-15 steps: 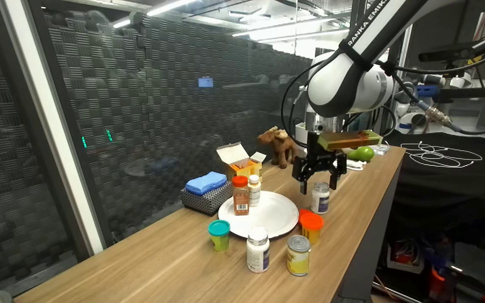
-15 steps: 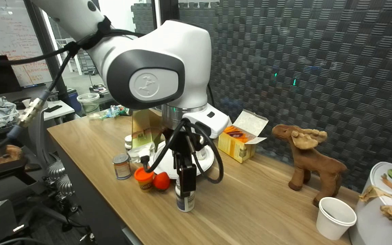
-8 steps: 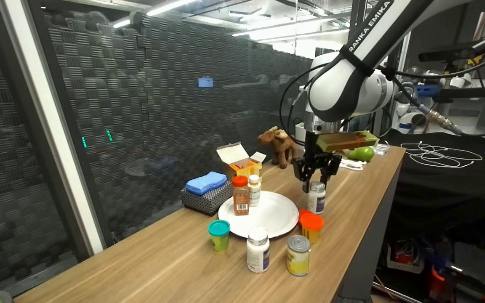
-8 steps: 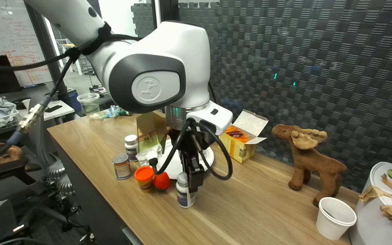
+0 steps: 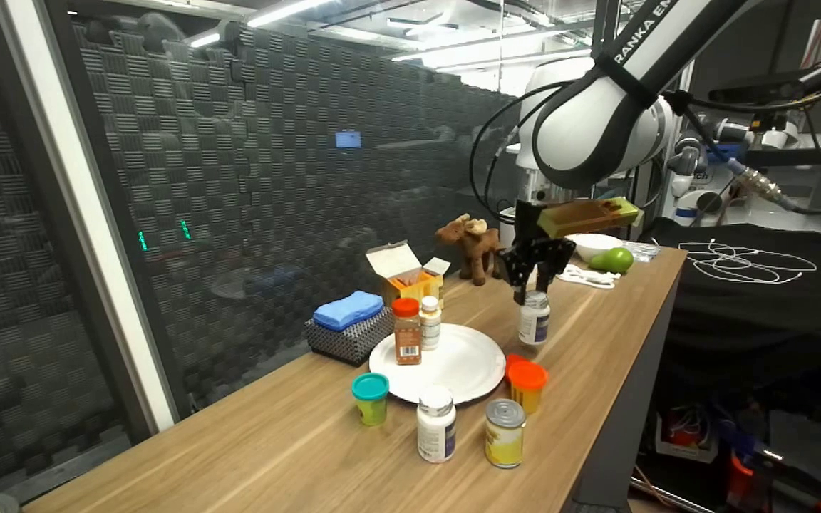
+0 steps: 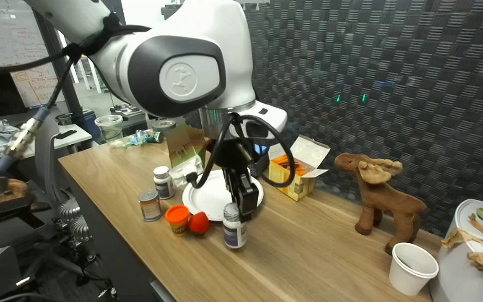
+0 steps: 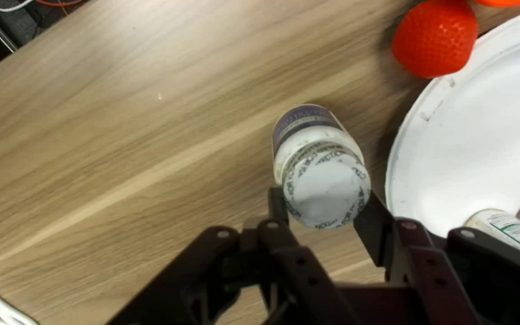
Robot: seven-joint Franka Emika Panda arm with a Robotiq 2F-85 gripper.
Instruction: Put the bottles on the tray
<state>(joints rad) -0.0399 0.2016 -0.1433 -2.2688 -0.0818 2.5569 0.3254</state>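
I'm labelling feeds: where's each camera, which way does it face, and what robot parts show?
An exterior view: raised beyond the can, looking along the table toward the arm; gripper visible.
An exterior view: raised near the white cup, looking roughly the opposite way; arm large, gripper below.
Wrist view: above the gripper, which shows, looking down at the held white bottle.
Both exterior views share tray and toy moose.

Btl looks plastic, tray smooth, tbl wood w/ sheen.
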